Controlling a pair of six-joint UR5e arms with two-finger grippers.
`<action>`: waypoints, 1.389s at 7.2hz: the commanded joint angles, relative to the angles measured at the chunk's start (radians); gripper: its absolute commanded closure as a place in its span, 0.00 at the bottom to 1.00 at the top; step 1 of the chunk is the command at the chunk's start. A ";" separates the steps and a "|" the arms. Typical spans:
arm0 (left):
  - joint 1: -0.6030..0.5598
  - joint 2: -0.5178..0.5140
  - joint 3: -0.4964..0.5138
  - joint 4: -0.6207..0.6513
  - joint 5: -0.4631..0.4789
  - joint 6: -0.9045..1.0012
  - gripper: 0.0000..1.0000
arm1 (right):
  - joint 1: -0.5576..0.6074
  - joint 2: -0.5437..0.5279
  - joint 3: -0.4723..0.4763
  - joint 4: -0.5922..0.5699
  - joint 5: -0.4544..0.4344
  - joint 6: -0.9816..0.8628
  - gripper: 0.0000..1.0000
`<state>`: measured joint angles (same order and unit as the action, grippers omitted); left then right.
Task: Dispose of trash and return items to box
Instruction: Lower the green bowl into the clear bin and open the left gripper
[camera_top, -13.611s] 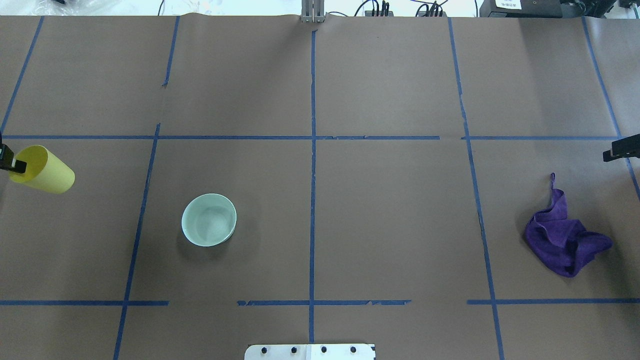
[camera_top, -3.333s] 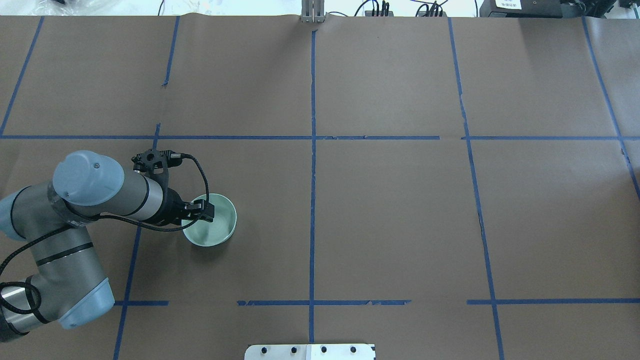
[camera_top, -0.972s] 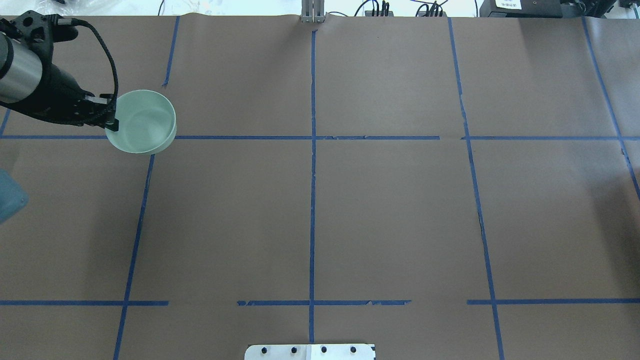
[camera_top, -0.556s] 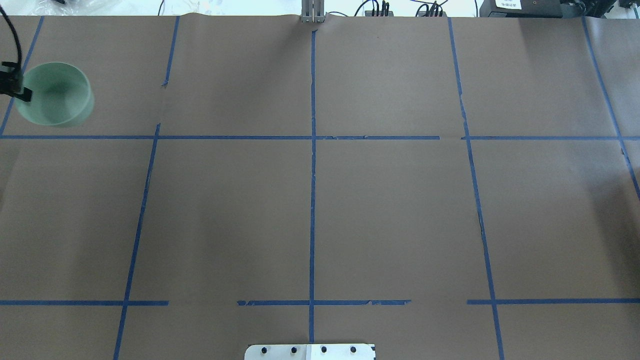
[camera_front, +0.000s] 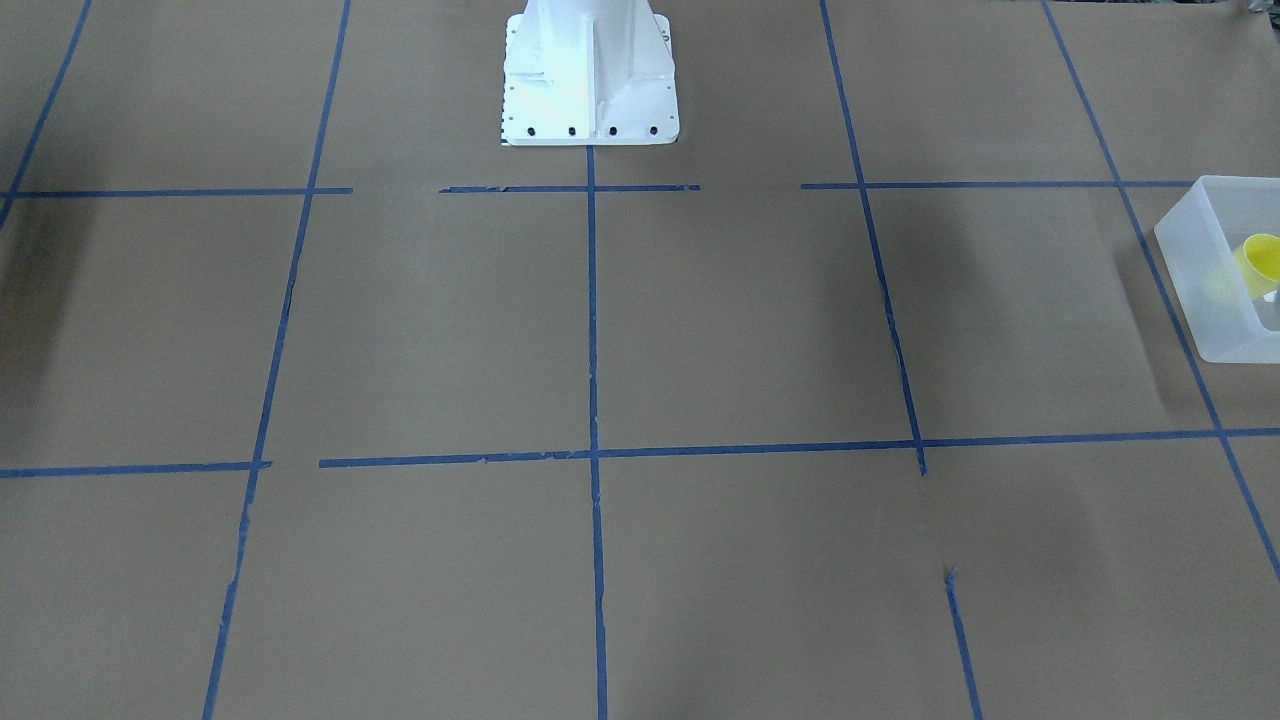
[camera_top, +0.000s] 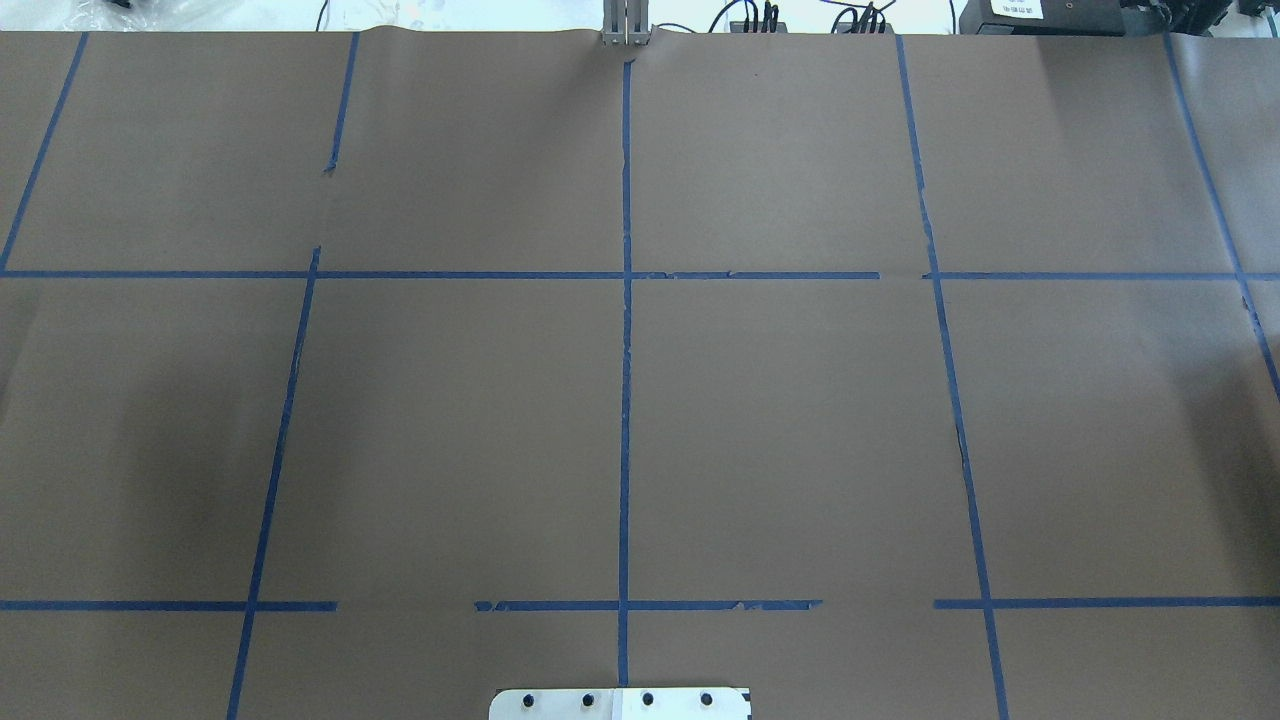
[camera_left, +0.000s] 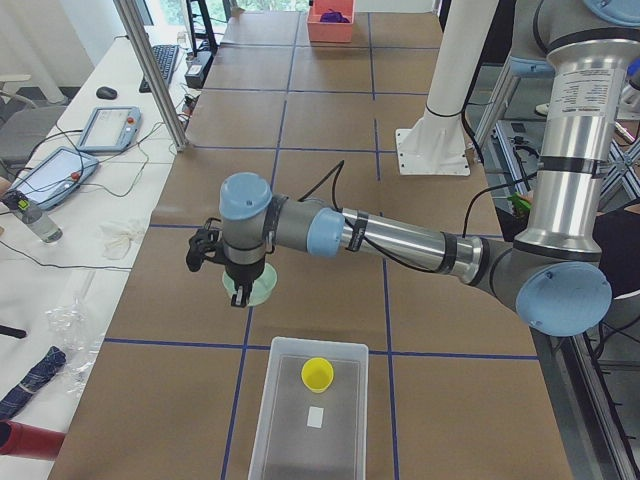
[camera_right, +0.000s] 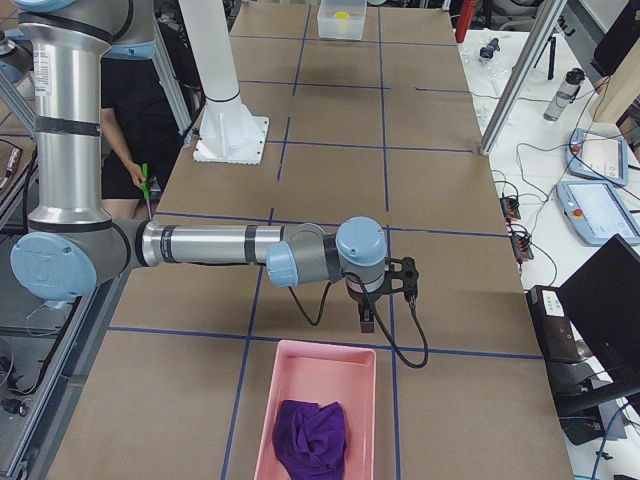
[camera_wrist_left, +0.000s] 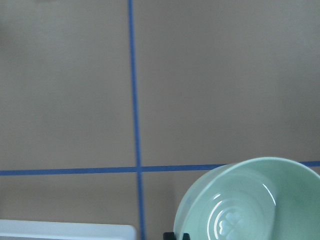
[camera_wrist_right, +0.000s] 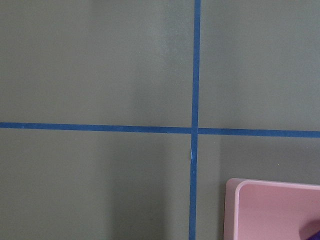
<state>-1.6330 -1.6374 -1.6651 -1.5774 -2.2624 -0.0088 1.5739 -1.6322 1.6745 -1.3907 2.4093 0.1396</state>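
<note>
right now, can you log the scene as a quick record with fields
left gripper: grips the green bowl by its rim, just short of the box
box: holds the yellow cup
green bowl: not yet in the box
right gripper: by the pink bin; open or shut cannot be told
pink bin: holds the purple cloth

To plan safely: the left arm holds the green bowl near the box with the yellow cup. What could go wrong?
1. The left gripper pinches the bowl only at its rim, so it might tilt or slip out.
2. The cup is in the box end nearest the bowl; lowered there, the bowl could land on it.
</note>
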 joint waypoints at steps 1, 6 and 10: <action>-0.137 0.014 0.158 -0.006 0.007 0.226 1.00 | 0.000 0.000 0.001 -0.001 -0.001 0.000 0.00; -0.137 0.123 0.409 -0.295 0.007 0.340 1.00 | 0.000 0.008 0.005 0.001 0.001 0.000 0.00; -0.133 0.110 0.501 -0.430 0.053 0.326 1.00 | 0.000 0.015 0.005 -0.001 0.001 0.003 0.00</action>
<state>-1.7667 -1.5218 -1.1955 -1.9550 -2.2400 0.3247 1.5739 -1.6174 1.6790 -1.3906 2.4099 0.1420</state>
